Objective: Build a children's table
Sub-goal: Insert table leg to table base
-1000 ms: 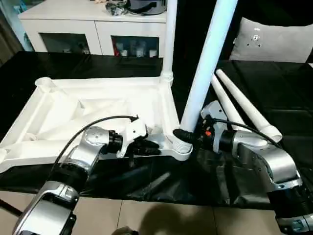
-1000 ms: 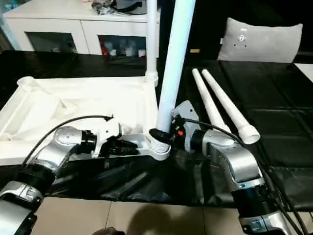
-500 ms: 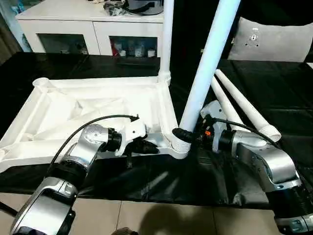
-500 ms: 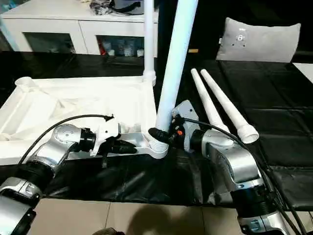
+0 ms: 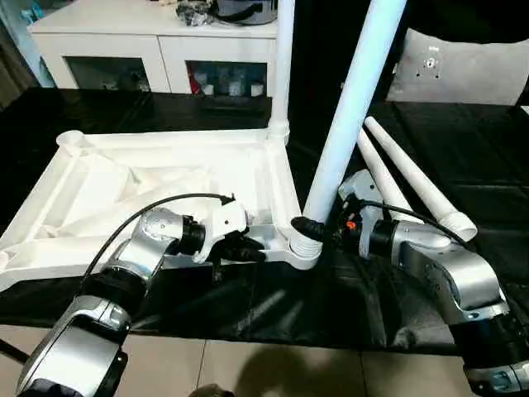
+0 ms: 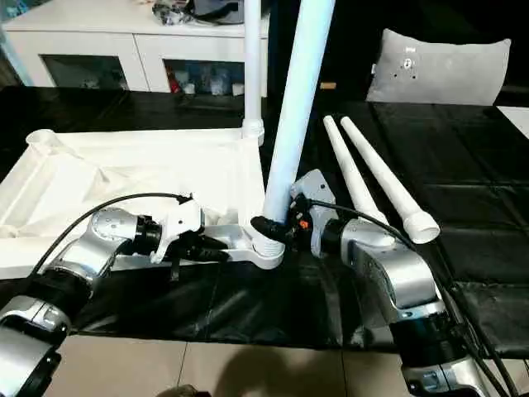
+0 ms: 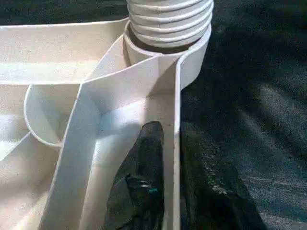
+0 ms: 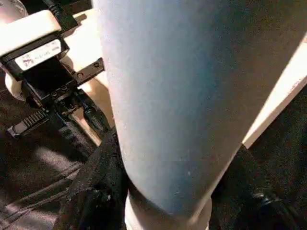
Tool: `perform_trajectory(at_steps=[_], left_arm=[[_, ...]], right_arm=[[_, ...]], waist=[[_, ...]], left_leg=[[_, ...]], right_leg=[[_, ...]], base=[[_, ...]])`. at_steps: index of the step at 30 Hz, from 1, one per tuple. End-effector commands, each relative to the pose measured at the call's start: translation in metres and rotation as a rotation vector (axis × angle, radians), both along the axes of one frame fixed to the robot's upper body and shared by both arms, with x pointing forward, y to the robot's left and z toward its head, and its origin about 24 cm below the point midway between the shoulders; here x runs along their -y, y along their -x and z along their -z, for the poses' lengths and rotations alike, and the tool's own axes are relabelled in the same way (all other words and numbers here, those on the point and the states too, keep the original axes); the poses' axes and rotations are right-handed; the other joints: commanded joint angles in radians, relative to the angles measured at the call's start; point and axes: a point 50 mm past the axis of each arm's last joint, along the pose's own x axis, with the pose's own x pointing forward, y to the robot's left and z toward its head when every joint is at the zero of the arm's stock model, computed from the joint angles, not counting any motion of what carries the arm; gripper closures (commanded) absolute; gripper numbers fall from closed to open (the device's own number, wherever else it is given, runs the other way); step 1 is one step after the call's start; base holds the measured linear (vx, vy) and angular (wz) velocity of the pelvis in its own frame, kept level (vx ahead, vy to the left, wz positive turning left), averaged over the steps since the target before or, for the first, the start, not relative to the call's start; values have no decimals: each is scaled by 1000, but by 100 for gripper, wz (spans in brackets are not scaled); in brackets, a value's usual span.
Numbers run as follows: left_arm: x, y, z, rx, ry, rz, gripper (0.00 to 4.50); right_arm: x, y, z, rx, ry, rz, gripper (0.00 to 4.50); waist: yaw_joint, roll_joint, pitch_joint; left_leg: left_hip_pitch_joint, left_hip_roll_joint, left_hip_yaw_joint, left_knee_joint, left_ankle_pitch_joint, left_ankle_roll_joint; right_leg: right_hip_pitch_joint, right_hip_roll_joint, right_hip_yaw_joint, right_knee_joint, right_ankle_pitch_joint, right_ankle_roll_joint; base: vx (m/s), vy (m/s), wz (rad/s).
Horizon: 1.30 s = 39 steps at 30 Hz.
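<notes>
White ribbed tabletop [image 5: 149, 186], centre-left on black cloth [image 5: 273, 306], unchanged from earlier frame. Left gripper [image 7: 170, 158] clamps its thin rim; right gripper [image 5: 318, 227] clasps smooth tube leg [image 5: 347, 124] seated in near socket.

Both silver forearms reach forward and inward from the near edge. The left claw [image 7: 165, 182] lies level, pointing right, its 2 black fingers [image 7: 146, 158] pinched on a thin white wall. The right claw [image 6: 269, 227] points left, its fingers clasping a white leg's [image 6: 297, 99] base.
</notes>
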Motion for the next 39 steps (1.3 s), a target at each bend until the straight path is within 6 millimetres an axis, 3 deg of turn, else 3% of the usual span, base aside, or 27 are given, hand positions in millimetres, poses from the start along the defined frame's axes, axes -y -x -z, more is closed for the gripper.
perform_trajectory(at_steps=[1, 9, 15, 22, 25, 27, 30, 34, 36, 37, 39], left_arm=[[-12, 1, 7, -39, -61, -30, 346], [-13, 3, 9, -74, -78, -10, 413], [-10, 3, 7, -75, -81, 28, 448], [2, 5, 0, -56, -66, 125, 450], [5, 5, -2, -46, -70, 146, 450], [6, 5, -4, -38, -71, 161, 450], [7, 1, -7, -13, -62, 143, 450], [4, -2, -6, -5, -53, 88, 450], [3, -2, -6, -5, -54, 79, 450], [2, -3, -6, -5, -52, 68, 450], [1, -3, -5, -5, -49, 60, 450]], right_arm=[[2, -1, 2, -8, 11, 13, 260], [2, -1, 2, -6, 12, 11, 260], [0, -3, 2, -18, 30, -15, 260], [0, -4, 11, -62, 90, -55, 260], [0, -6, 14, -70, 97, -52, 260], [1, -8, 15, -80, 93, -50, 260], [4, -8, 19, -108, 40, -45, 260], [12, -1, 27, -159, -72, 0, 260], [15, 1, 30, -171, -96, 18, 260], [17, 3, 33, -178, -101, 29, 261], [19, 5, 35, -182, -105, 36, 261]], waist=[[1, -10, -59], [3, -9, -61], [1, -8, -59], [3, -9, -63], [4, -14, -62], [3, -11, -61], [3, -11, -60], [8, -5, -65], [9, -8, -66], [11, 1, -66], [11, -5, -65]], left_leg=[[31, 86, -54, -82, -326, -27], [29, 86, -51, -82, -307, -27], [32, 87, -52, -82, -328, -32], [27, 88, -48, -81, -283, -22], [26, 89, -47, -82, -278, -19], [28, 88, -49, -81, -294, -22], [30, 89, -50, -82, -312, -27], [30, 92, -49, -82, -300, -25], [28, 92, -48, -84, -288, -23], [28, 92, -49, -83, -293, -24], [30, 90, -48, -84, -302, -26]], right_leg=[[21, -123, 71, -104, -479, -120], [23, -123, 74, -97, -418, -144], [22, -123, 72, -102, -456, -138], [28, -123, 75, -90, -370, -166], [29, -122, 73, -90, -371, -168], [27, -123, 73, -93, -395, -165], [26, -123, 73, -97, -421, -158], [29, -123, 73, -93, -361, -170], [31, -122, 73, -89, -327, -181], [30, -123, 73, -88, -325, -186], [31, -123, 71, -91, -343, -183]], base=[[0, 0, 0], [0, 0, 0], [0, 0, 0], [0, 0, 0], [0, 0, 0], [0, 0, 0], [0, 0, 0], [0, 0, 0], [0, 0, 0], [0, 0, 0], [0, 0, 0]])
